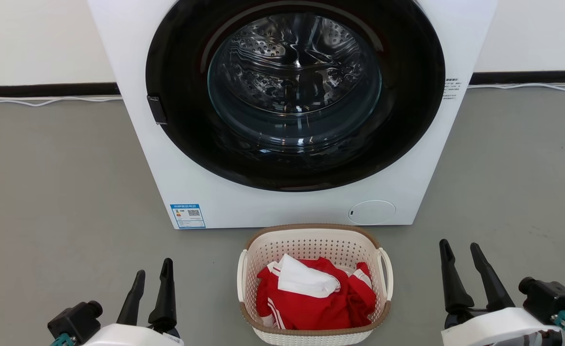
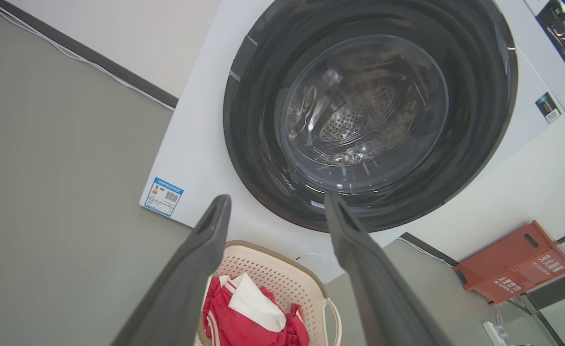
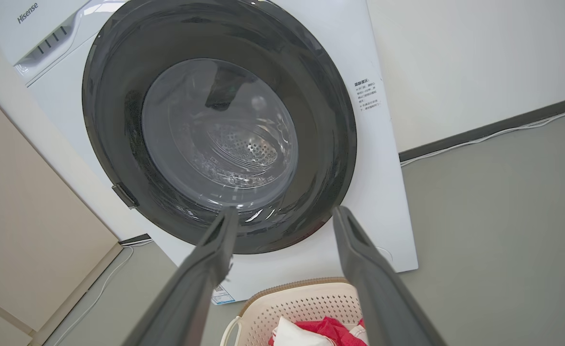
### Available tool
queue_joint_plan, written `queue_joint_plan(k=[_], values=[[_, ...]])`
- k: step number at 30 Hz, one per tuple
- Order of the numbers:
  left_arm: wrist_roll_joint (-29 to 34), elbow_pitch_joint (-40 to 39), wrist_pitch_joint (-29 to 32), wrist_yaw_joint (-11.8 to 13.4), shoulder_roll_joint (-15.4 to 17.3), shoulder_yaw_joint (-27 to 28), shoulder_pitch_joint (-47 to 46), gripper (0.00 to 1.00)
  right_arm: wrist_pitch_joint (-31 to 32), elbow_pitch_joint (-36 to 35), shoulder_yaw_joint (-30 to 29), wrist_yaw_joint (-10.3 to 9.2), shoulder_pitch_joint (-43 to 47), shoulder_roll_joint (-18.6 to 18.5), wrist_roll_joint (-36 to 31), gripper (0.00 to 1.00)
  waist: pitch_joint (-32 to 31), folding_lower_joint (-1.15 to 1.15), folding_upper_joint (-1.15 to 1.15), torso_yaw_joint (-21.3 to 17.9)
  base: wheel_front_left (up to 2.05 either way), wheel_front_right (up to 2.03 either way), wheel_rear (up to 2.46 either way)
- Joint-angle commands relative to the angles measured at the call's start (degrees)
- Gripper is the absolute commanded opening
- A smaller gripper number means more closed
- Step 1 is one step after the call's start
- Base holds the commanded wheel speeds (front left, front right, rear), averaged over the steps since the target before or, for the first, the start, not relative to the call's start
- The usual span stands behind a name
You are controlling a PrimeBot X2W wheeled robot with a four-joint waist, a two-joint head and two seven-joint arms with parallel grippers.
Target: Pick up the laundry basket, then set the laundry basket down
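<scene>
The laundry basket (image 1: 311,242) stands on the grey floor just in front of the washing machine, cream-white and perforated, with a brown rim and white side loop handles. Red and white clothes lie in it. It also appears low in the left wrist view as the basket (image 2: 272,269) and low in the right wrist view as the basket (image 3: 301,300). My left gripper (image 1: 153,268) is open at the lower left, well apart from the basket's left handle. My right gripper (image 1: 459,246) is open at the lower right, apart from the right handle. Nothing is between either pair of fingers.
The white washing machine (image 1: 282,206) with its dark round door shut rises close behind the basket. White cables (image 1: 46,101) run along the wall's dark baseboard. An orange-red box (image 2: 513,262) stands right of the machine. Open grey floor lies on both sides of the basket.
</scene>
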Motion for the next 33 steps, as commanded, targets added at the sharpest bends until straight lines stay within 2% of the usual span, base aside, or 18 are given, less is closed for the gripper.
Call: queue_joint_plan(k=[1, 33], values=[[1.66, -1.95, -0.83, 0.68, 0.51, 1.31, -1.28, 1.0, -1.12, -2.02, 1.26, 0.6, -0.83, -0.73, -2.0, 1.0, 0.01, 0.0, 0.0, -0.04, 0.0, 0.0, 0.0], [20.75, -3.64, -6.15, 1.88, 0.77, -0.03, -0.35, 1.0, -6.43, -2.21, 1.23, 0.84, -2.37, -0.6, -23.4, 1.0, 0.07, 0.0, 0.0, -0.54, 0.0, 0.0, 0.0]])
